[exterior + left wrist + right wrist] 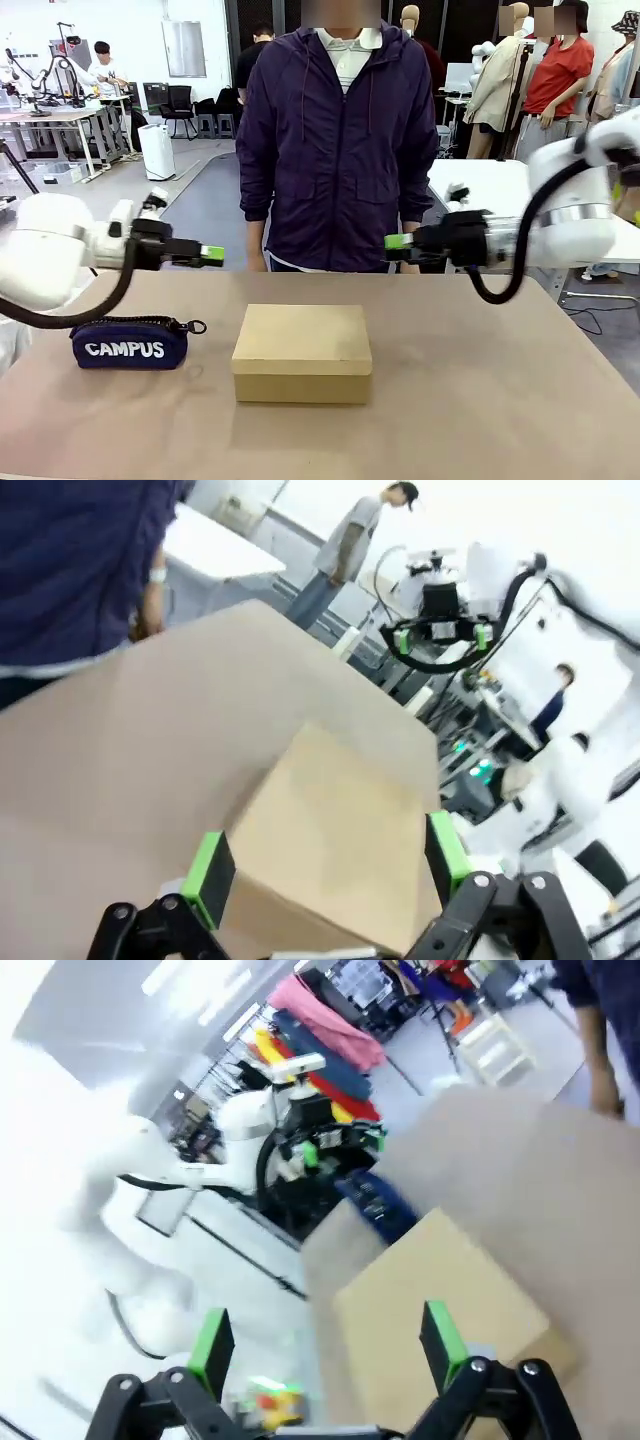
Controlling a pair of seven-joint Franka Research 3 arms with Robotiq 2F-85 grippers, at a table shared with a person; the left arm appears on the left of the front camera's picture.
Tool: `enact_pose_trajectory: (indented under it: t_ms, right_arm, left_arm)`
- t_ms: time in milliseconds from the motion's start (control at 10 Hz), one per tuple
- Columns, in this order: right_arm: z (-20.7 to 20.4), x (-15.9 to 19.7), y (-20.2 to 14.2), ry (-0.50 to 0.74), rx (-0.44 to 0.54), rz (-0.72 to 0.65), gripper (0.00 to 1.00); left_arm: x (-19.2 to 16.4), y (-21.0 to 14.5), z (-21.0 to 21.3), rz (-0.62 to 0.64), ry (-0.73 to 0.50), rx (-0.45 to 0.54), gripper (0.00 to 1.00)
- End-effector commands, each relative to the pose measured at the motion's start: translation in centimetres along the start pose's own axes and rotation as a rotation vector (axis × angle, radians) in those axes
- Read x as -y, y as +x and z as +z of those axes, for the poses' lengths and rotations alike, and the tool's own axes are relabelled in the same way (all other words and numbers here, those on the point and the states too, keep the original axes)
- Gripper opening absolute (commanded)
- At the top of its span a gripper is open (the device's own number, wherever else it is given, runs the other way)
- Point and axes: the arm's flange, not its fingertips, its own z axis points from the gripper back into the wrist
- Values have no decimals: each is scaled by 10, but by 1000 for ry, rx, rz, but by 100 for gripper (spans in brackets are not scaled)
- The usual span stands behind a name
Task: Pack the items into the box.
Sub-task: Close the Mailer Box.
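Observation:
The box (301,352) is a plain brown cardboard one, lid down, in the middle of the table; it also appears as the box (330,850) and the box (440,1310) in the wrist views. The only item in view is the navy pouch. My left gripper (212,254) hovers open above the table's left side, pointing toward the centre. My right gripper (396,241) hovers open on the right, pointing left. In the left wrist view my left gripper (325,865) has nothing between its green pads. My right gripper (322,1345) is likewise empty.
A navy zip pouch (131,343) lettered "CAMPUS" lies left of the box. A person in a dark purple jacket (340,140) stands at the far edge, behind the box. Bare tabletop (500,380) stretches right of the box and in front of it.

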Motion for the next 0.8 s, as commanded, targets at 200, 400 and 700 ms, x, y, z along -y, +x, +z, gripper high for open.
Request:
enact_pose_trajectory:
  t_ms: [200,400,700]
  right_arm:
    - [117,-15,-31,-40,210,-476,100]
    - [155,-3,-50,-72,281,-521,100]
    - [157,1,-49,-61,271,-504,100]
  left_arm:
    - [27,11,119,279,-26,204,100]
    - [13,4,163,337,-18,369,100]
    - [20,11,139,297,-9,187,100]
